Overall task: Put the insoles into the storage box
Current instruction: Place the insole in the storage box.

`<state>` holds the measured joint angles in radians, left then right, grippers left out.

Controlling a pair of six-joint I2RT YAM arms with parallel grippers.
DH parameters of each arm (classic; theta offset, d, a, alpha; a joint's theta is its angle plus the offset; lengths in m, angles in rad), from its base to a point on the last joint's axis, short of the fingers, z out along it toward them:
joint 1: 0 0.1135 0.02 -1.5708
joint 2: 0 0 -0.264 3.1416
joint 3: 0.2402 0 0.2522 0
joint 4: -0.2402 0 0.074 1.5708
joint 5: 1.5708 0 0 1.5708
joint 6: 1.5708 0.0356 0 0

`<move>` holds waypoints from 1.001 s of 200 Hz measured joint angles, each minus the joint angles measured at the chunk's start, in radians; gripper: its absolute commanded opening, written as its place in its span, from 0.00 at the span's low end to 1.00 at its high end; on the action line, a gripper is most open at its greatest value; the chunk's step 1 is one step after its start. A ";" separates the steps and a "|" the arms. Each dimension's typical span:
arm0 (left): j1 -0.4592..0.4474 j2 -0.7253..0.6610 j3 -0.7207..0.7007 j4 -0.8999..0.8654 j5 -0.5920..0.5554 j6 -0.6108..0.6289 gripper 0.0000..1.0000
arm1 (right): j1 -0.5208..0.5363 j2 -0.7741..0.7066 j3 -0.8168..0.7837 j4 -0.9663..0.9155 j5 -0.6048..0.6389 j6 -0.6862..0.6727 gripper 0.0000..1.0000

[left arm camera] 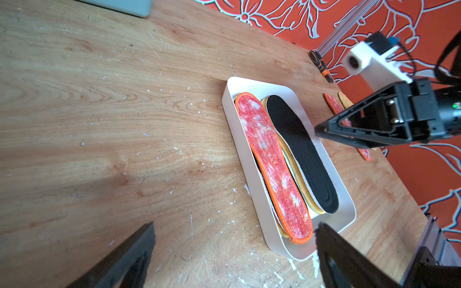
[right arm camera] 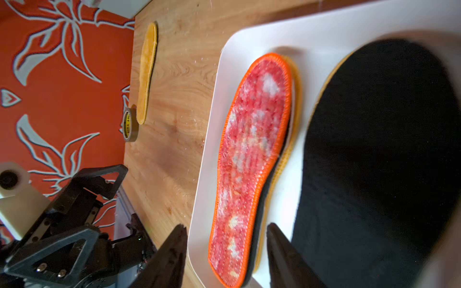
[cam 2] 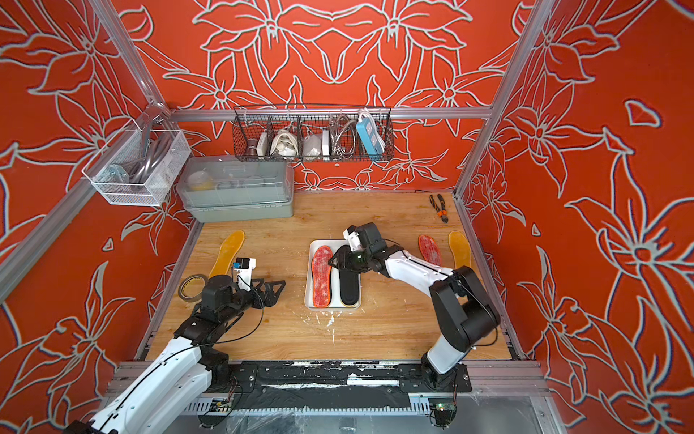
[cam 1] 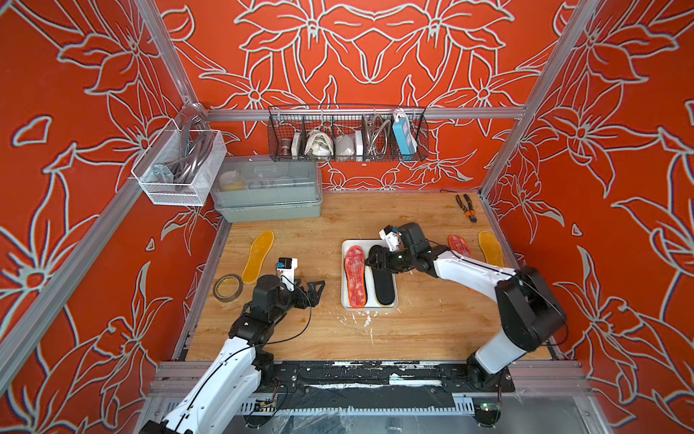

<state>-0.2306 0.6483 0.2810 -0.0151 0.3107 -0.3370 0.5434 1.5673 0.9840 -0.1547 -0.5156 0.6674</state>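
Two loose insoles (cam 1: 460, 246) lie front-to-back along the tabletop's (cam 1: 413, 330) right edge, closest to the right gripper (cam 1: 371, 258), jaws parted, empty; left gripper (cam 1: 317, 293) gapes wide.

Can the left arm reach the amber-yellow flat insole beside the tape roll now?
Probably yes. The amber-yellow foot-shaped insole lies uncovered on the wooden table near the open, empty left tool; only the brown tape roll sits by one end.
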 measured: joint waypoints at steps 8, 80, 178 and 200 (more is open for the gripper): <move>-0.016 0.003 0.021 -0.005 -0.011 -0.009 1.00 | -0.021 -0.044 0.001 -0.052 0.069 -0.027 0.64; -0.542 0.402 0.367 0.033 -0.250 0.011 1.00 | -0.378 -0.075 -0.001 -0.318 0.589 -0.193 0.77; -0.635 0.618 0.503 0.085 -0.228 0.053 0.94 | -0.644 0.205 0.111 -0.281 0.516 -0.213 0.71; -0.635 0.588 0.485 0.088 -0.242 0.053 0.91 | -0.644 0.282 0.177 -0.282 0.462 -0.230 0.59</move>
<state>-0.8658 1.2362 0.7658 0.0727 0.0685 -0.2840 -0.1009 1.8492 1.1606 -0.4366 -0.0532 0.4374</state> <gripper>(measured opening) 0.928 0.647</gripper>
